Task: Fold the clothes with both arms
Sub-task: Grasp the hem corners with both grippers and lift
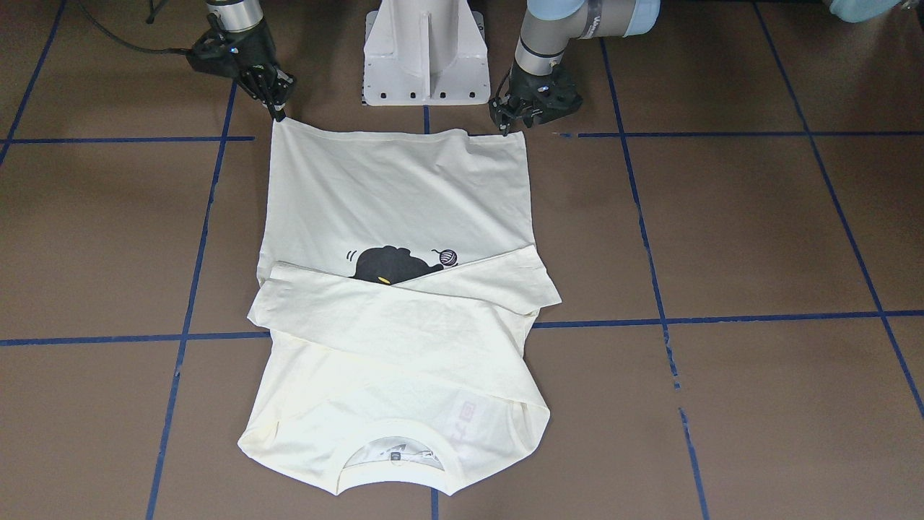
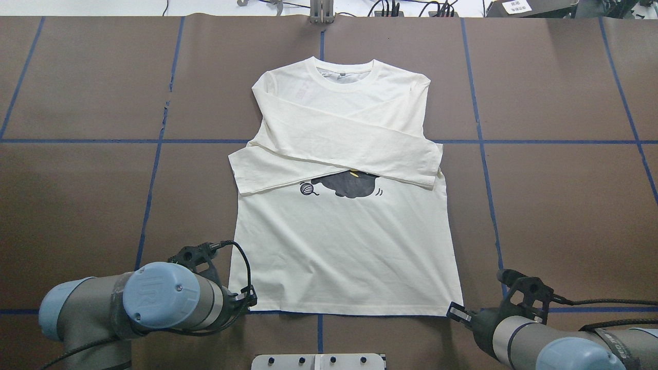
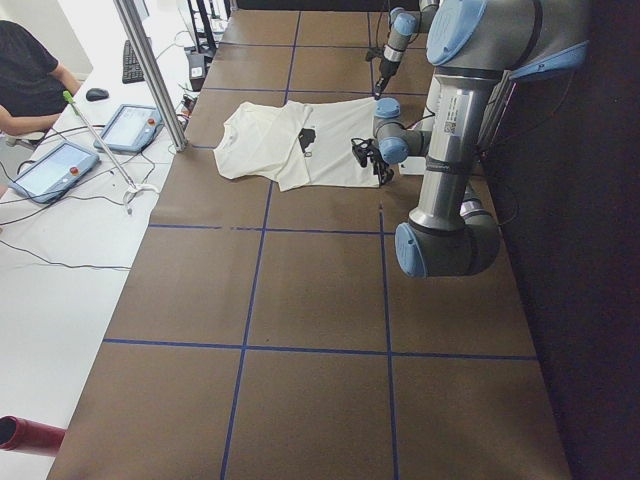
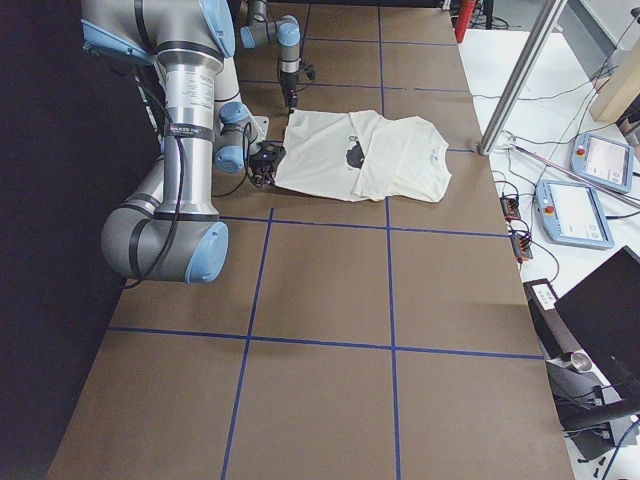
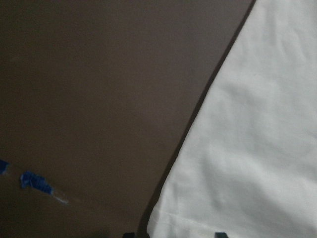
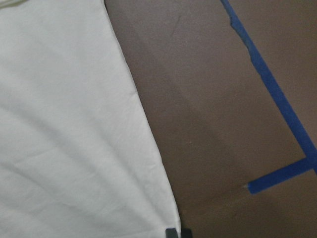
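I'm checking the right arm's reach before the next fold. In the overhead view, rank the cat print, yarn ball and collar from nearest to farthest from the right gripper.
1. the cat print, middle of the T-shirt, nearest the right gripper.
2. the yarn ball, just left of the cat in this view.
3. the collar, at the far end.

Brown table, blue tape grid; white side bench, tablets, metal post.

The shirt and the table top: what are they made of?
The shirt looks like soft matte cotton knit: it wrinkles and has a ribbed collar. The table top seems a matte brown sheet, perhaps paper or vinyl, under blue tape lines.
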Controlling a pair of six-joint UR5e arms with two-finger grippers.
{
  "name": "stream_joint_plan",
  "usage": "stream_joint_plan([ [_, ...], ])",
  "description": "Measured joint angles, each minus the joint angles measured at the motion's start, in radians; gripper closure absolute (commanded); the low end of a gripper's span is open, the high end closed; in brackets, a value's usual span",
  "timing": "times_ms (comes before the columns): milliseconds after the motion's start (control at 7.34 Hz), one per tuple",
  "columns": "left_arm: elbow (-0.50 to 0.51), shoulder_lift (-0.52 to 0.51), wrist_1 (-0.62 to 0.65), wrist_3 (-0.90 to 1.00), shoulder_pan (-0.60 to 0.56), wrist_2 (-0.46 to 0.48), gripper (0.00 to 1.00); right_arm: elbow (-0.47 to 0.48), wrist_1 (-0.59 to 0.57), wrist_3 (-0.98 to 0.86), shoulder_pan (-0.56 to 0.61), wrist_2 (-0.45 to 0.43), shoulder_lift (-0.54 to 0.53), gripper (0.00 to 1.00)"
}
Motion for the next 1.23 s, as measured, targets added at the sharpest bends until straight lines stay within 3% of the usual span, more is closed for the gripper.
stream_joint_plan([
  [272, 0.011, -0.001, 0.0, 0.003, 0.004, 0.0, 0.45, 0.001, 0.0, 0.0, 0.001, -0.001, 0.002, 1.0],
  [409, 0.019, -0.001, 0.0, 0.004, 0.005, 0.0, 0.54, 0.001, 0.0, 0.0, 0.001, -0.001, 0.002, 1.0],
  [545, 0.026, -0.001, 0.0, 0.004, 0.005, 0.0, 0.82, 0.001, 0.0, 0.0, 0.001, -0.002, 0.002, 1.0],
  [681, 0.03, -0.001, 0.0, 0.004, 0.005, 0.0, 1.0, 0.001, 0.001, 0.0, 0.001, -0.003, 0.003, 1.0],
  [1226, 0.008, 0.003, 0.006, 0.006, 0.003, 0.0, 1.0, 0.001, 0.0, 0.0, 0.002, -0.003, 0.0, 1.0],
])
